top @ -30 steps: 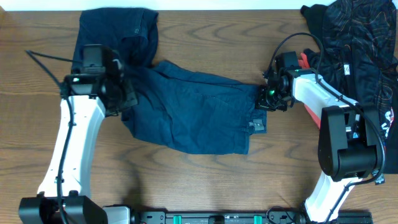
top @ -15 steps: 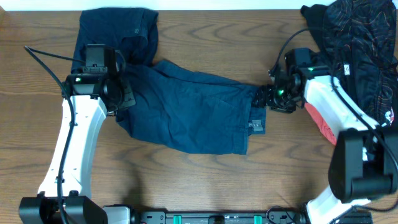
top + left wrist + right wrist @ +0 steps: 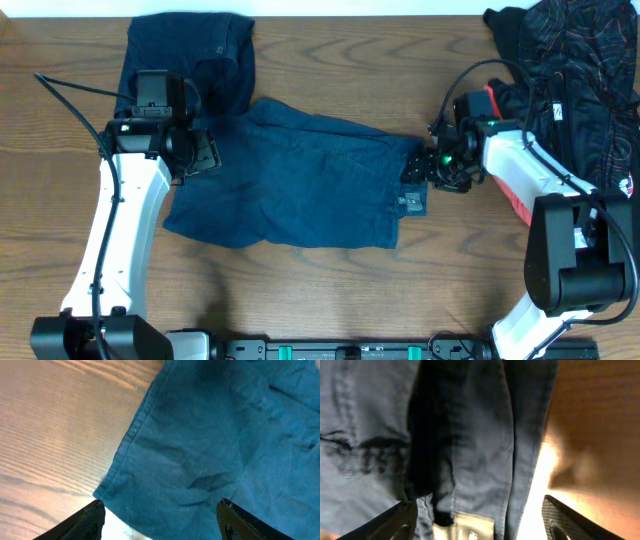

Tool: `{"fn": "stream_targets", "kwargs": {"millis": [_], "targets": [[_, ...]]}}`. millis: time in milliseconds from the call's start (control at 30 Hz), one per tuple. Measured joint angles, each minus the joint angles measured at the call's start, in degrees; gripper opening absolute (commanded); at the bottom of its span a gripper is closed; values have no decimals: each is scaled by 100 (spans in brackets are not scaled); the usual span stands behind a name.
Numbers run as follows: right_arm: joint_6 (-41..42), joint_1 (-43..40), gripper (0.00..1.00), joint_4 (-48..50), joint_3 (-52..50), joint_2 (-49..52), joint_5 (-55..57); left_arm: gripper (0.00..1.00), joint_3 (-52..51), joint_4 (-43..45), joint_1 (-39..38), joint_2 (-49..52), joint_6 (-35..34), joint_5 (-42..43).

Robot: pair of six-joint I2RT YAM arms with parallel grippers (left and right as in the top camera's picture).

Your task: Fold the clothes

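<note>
The navy shorts [image 3: 300, 185] lie spread flat at the centre of the table [image 3: 330, 300], with the waistband and label [image 3: 411, 203] to the right. A second navy garment [image 3: 190, 50] lies bunched at the far-left corner, touching them. The left pincer [image 3: 161, 520] is wide open above the left leg hem and grips nothing; the right pincer [image 3: 480, 520] is wide open over the waistband, also empty

overhead view: fixed above, facing straight down, whole table [image 3: 330, 290] in frame, arm bases at the lower edge. left wrist view: close, looking down past the left gripper [image 3: 160, 522] onto a hem of the spread shorts [image 3: 210, 445]. right wrist view: closer still, past the right gripper [image 3: 480, 520] at their label [image 3: 468, 528] end. all three views share the spread shorts.
</note>
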Motion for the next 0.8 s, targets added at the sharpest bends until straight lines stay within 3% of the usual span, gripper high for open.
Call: {"fn": "stream_targets", "kwargs": {"millis": [400, 533, 700, 800], "targets": [[-55, -107, 88, 2238, -1150, -267, -1014, 73, 0, 149, 0, 11, 2, -20], [-44, -177, 85, 2802, -1456, -299, -1478, 73, -2, 151, 0, 83, 2, -20], [33, -157, 48, 3003, -1617, -245, -1705, 73, 0, 236, 0, 275, 2, -20], [151, -111, 9, 3053, -1690, -173, -1694, 69, -2, 258, 0, 466, -2, -20]]}}
